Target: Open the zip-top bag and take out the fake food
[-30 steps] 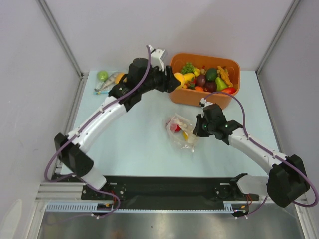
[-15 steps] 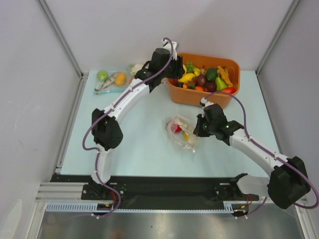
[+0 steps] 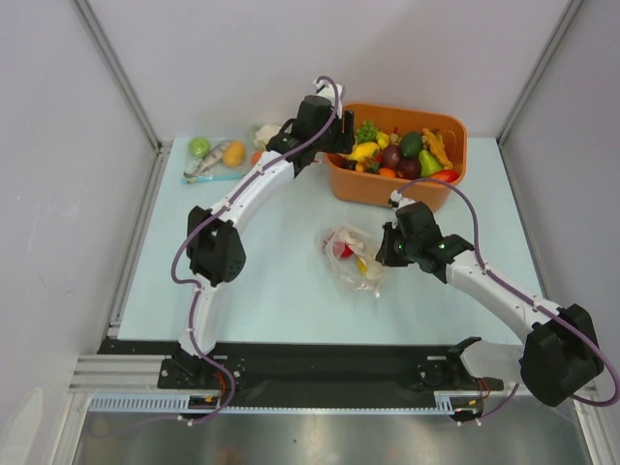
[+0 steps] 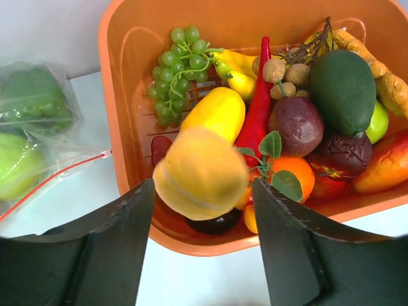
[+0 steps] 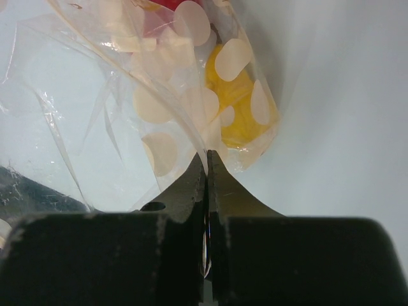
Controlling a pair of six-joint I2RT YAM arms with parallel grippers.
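The zip-top bag (image 3: 354, 260) lies crumpled mid-table, clear with pale round spots. A red fruit (image 3: 342, 250) and a yellow fruit (image 3: 361, 263) are inside it. My right gripper (image 3: 387, 250) is shut on the bag's right edge. In the right wrist view the fingers (image 5: 191, 182) pinch a plastic fold, with the yellow fruit (image 5: 239, 95) just beyond. My left gripper (image 3: 341, 145) is open over the orange bin's (image 3: 397, 110) left end. In the left wrist view a yellow-orange fruit (image 4: 201, 169) sits loose between the spread jaws of that gripper (image 4: 203, 188), above the bin's contents.
The orange bin (image 4: 108, 76) holds several fake fruits and vegetables. Other clear bags lie at the back left, with a green ball (image 3: 200, 147), a fish and an orange piece. A red-zip bag with green items (image 4: 32, 121) lies left of the bin.
My left arm has stretched further back and carried the yellow-orange fruit over the bin's left end. Its jaws now stand apart from the fruit. The right gripper and bag have not moved.
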